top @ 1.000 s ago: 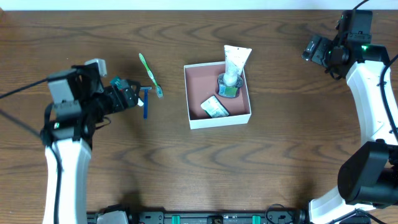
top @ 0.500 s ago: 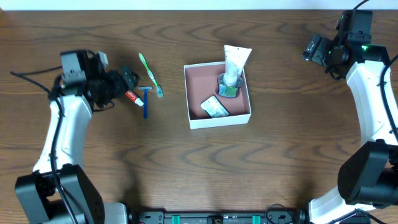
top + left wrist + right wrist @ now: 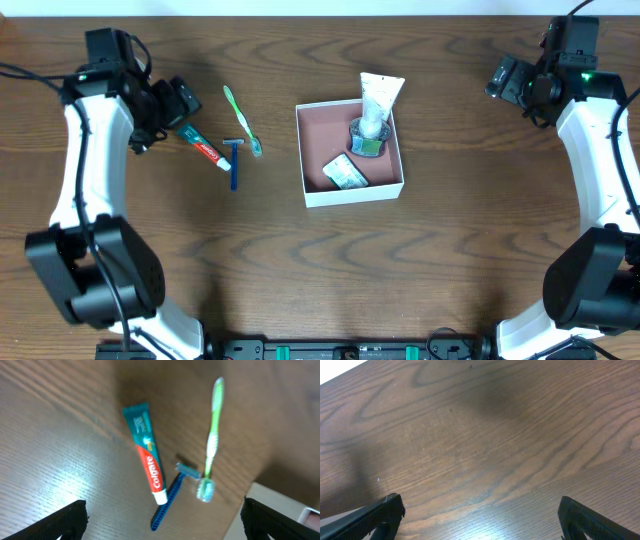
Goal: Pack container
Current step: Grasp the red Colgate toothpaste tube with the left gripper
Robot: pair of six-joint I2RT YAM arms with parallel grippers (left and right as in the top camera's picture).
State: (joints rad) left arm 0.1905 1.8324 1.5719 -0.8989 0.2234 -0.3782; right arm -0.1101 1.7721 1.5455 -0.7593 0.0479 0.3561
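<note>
Overhead. Noted the box at mid-table, open-topped, white outside, pink inside. Counted three items in it: a white tube leaning out over the far rim, a small round pot at its foot, and a flat packet near the front wall. Found on the table left of the box a green toothbrush, a blue razor and a toothpaste tube, close together and apart from the box. Logged the left gripper just beyond the toothpaste's far end, spread wide, holding nothing. Logged the right gripper toward the far right, well away from the box, likewise wide and empty.

Left wrist. Looked down between spread fingers onto toothpaste, razor and toothbrush. Marked the razor head as right against the toothbrush near its bristles. Caught a white corner of the box at lower right.

Right wrist. Saw only wood grain between wide-set fingers; nothing gripped.
</note>
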